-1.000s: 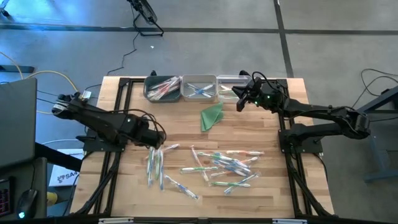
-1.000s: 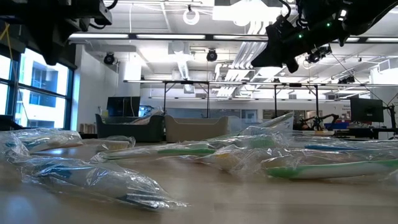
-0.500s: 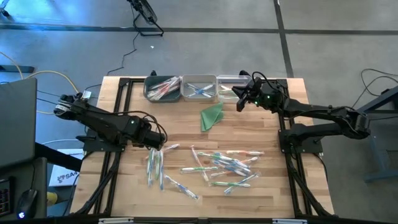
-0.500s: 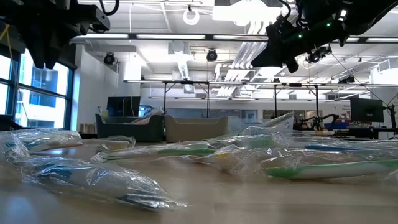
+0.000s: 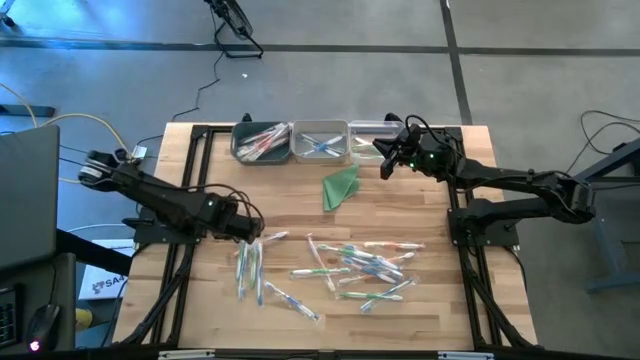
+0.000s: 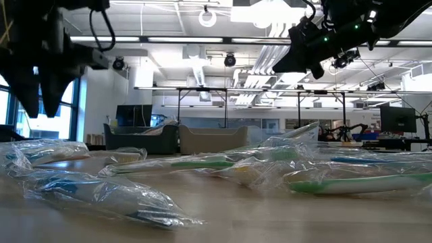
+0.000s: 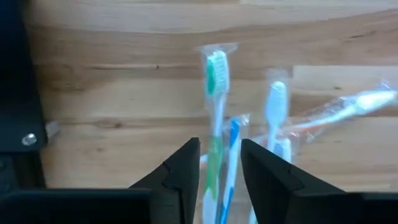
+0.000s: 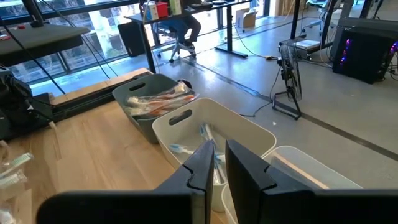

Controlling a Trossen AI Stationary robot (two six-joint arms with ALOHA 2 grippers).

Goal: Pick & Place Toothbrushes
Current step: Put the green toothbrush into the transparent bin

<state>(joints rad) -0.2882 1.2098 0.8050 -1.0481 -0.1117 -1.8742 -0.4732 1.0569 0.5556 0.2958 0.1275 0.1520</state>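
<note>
Many wrapped toothbrushes lie flat on the wooden table: a small left group [image 5: 250,268] and a larger heap [image 5: 365,268] in the middle. My left gripper [image 5: 252,236] points down over the far end of the left group, open. In the left wrist view its fingers [image 7: 186,165] stand on either side of a green-headed toothbrush [image 7: 216,81] and a blue one [image 7: 231,134]; I cannot tell whether they touch. My right gripper [image 5: 385,168] hovers shut beside the bins at the far edge, with nothing in it [image 8: 219,146].
Three bins stand in a row at the far edge: a grey one [image 5: 262,142] with pink-orange toothbrushes, a white one [image 5: 320,142] with blue ones, and a clear one [image 5: 372,140]. A folded green triangle [image 5: 341,187] lies in front of them. Bare wood lies between the bins and the toothbrushes.
My left gripper has come down toward the left group of toothbrushes, most of it in the last half second, still pointing down. The toothbrushes have stayed where they were.
</note>
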